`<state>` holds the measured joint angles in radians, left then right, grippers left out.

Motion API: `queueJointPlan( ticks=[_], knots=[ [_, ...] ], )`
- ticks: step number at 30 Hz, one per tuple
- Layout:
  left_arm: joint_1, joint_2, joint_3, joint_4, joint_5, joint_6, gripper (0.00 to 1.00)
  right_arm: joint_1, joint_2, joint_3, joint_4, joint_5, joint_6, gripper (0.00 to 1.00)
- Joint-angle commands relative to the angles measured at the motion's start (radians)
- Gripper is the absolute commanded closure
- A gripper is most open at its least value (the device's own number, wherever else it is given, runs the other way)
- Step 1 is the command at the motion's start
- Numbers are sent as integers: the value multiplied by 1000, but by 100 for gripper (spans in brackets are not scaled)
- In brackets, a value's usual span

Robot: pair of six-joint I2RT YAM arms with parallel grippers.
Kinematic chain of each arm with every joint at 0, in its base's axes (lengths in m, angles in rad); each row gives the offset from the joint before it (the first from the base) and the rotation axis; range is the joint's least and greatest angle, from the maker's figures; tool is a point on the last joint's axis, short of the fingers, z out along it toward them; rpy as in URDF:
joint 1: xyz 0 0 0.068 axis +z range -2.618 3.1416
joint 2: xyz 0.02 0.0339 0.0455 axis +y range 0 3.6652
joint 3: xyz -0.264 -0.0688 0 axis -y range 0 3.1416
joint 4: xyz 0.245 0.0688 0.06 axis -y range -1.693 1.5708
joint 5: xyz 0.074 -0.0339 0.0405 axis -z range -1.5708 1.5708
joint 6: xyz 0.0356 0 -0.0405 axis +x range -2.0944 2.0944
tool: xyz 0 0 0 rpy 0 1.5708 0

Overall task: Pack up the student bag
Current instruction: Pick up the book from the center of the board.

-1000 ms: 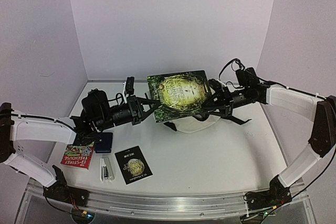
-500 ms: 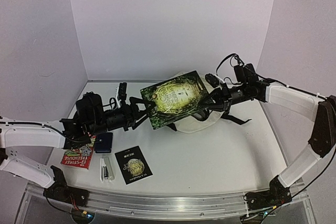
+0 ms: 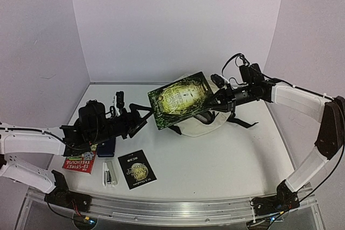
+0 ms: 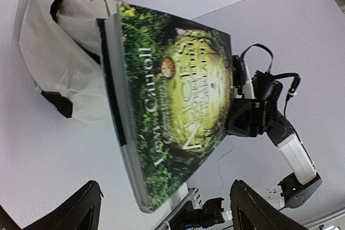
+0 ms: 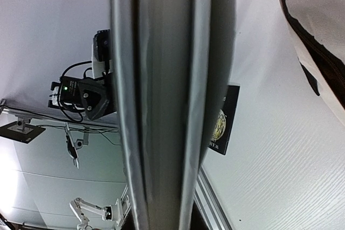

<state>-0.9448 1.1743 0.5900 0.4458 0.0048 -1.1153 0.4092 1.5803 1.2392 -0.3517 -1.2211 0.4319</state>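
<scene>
Fingers (image 4: 82,208) of the left gripper (image 3: 139,120) stand wide apart with nothing between them, aimed at the low near corner of the green Lewis Carroll book (image 3: 180,98) but just short of touching it. At the book's opposite edge the right gripper (image 3: 218,96) is clamped on the cover and carries it alone, well off the table (image 3: 226,165).

From the overhead camera the book's long axis runs from low on the left to high on the right, cover tilted up. The left wrist camera sees its cover large and at a slant.

Below and just behind it, mostly under its right half, lies the student bag (image 3: 204,127). That puts the bag nearer the right arm than the left. To get the book in, I judge it must come down toward the bag, so the mouth of the bag matters most.

Seen from the left wrist, the student bag (image 4: 59,41) is a slumped, creased heap of cream fabric with black trim and a dark fold near the top. Whether that fold is an open zip I cannot tell
</scene>
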Motion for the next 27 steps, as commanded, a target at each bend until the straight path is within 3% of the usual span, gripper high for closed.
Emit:
queueJointPlan(
  ticks=[1,5,11,20,22,25,27],
  knots=[
    [11,52,62,56,16,-33,18,15,-22,49,71,-80,-6,100],
    [24,113,28,219,64,-57,25,30,-19,37,72,-100,-11,100],
    [34,197,-18,543,158,-66,51,43,-10,30,71,-112,-13,100],
    [34,266,-49,751,194,-79,84,47,-1,24,70,-109,-13,100],
    [35,252,-59,754,186,-77,94,47,8,30,67,-89,-19,87],
    [37,210,-86,714,143,-71,100,41,31,77,52,14,-60,47],
    [39,162,-110,647,95,-68,100,26,50,118,27,111,-113,29]
  ],
)
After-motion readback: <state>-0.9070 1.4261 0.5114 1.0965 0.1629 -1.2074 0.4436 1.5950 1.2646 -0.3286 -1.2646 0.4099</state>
